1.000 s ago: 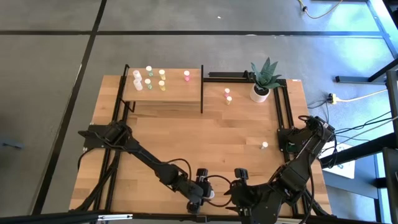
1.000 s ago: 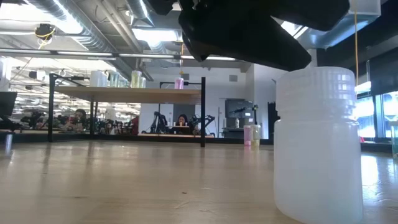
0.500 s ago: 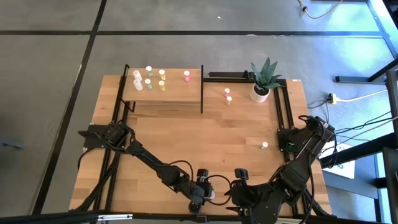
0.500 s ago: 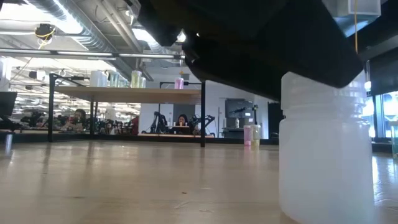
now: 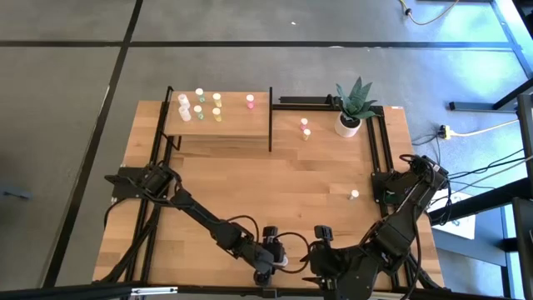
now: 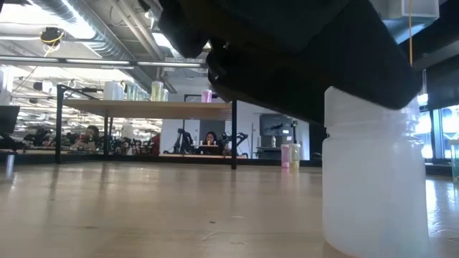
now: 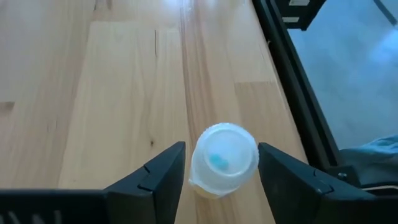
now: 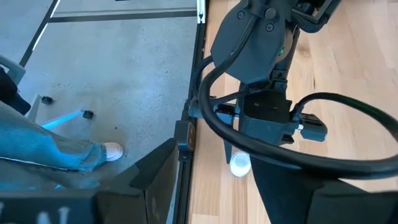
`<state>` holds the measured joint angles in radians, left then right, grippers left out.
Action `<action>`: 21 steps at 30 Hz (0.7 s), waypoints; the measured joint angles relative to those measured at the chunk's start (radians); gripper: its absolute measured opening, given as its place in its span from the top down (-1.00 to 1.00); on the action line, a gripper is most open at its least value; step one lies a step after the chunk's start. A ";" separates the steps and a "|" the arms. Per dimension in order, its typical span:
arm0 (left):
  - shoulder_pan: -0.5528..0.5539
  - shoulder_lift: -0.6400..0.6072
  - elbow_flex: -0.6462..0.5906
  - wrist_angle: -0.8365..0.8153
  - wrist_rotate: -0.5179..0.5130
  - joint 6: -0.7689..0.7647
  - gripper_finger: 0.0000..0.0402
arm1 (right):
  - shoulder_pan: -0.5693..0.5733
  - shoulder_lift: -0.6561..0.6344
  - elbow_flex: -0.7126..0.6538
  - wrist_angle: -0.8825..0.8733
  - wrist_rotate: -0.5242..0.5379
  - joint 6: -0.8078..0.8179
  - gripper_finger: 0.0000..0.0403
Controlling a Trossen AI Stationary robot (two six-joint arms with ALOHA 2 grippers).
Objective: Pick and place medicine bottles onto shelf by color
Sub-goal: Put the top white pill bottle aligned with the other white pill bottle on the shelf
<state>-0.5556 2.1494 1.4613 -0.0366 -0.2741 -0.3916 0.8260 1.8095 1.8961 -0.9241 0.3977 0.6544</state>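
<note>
Standing at the table's 6 o'clock edge, a white-capped bottle sits between the left gripper's wide fingers, not yet squeezed. Best close squarely below the cap. Right gripper waits at 5 o'clock, fingers spread, empty. The dark gripper body hides only the top of the cap in the low view.

Translucent plastic bottle on smooth wood table.

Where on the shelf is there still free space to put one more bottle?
The shelf is bare along its front edge and between the yellow-topped bottles and the pink-topped bottle. Its back-left corner is crowded.
</note>
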 joint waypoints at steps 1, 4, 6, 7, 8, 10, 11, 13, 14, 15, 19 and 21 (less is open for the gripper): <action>0.000 0.000 0.000 0.003 -0.003 0.000 0.04 | 0.000 0.000 0.000 0.000 0.000 0.000 0.00; 0.000 0.000 0.000 0.030 -0.013 0.002 0.04 | 0.000 0.000 0.000 0.000 0.000 0.000 0.00; 0.000 0.000 0.001 0.032 -0.013 0.006 0.04 | 0.000 0.000 0.000 0.000 0.000 0.000 0.00; 0.000 0.000 0.001 0.025 -0.013 0.006 0.04 | 0.000 0.000 0.000 0.001 0.000 0.000 0.00; 0.000 0.000 0.001 0.020 -0.013 0.008 0.04 | 0.000 0.000 0.000 0.000 0.000 0.000 0.00; 0.000 0.000 0.001 0.023 -0.013 0.017 0.05 | 0.000 0.000 0.000 0.000 0.000 0.000 0.00; 0.000 0.000 0.001 0.025 -0.013 0.026 0.05 | 0.000 0.000 0.000 0.001 0.000 0.000 0.00; 0.000 0.000 0.001 0.022 -0.013 0.034 0.05 | 0.000 0.000 0.000 0.001 0.000 -0.001 0.00; 0.000 0.000 0.001 0.022 -0.013 0.035 0.05 | 0.000 0.000 0.000 0.000 0.000 -0.001 0.00; 0.000 0.000 0.001 0.023 -0.013 0.036 0.05 | 0.000 0.000 0.000 0.001 0.001 -0.002 0.00; 0.000 0.003 0.001 0.024 -0.013 0.040 0.05 | 0.000 -0.001 0.000 0.000 0.001 -0.004 0.00; 0.000 0.011 0.001 0.023 -0.013 0.040 0.05 | 0.000 -0.001 0.000 0.000 0.001 -0.004 0.00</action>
<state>-0.5556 2.1609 1.4622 -0.0138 -0.2867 -0.3515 0.8257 1.8089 1.8961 -0.9237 0.3985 0.6506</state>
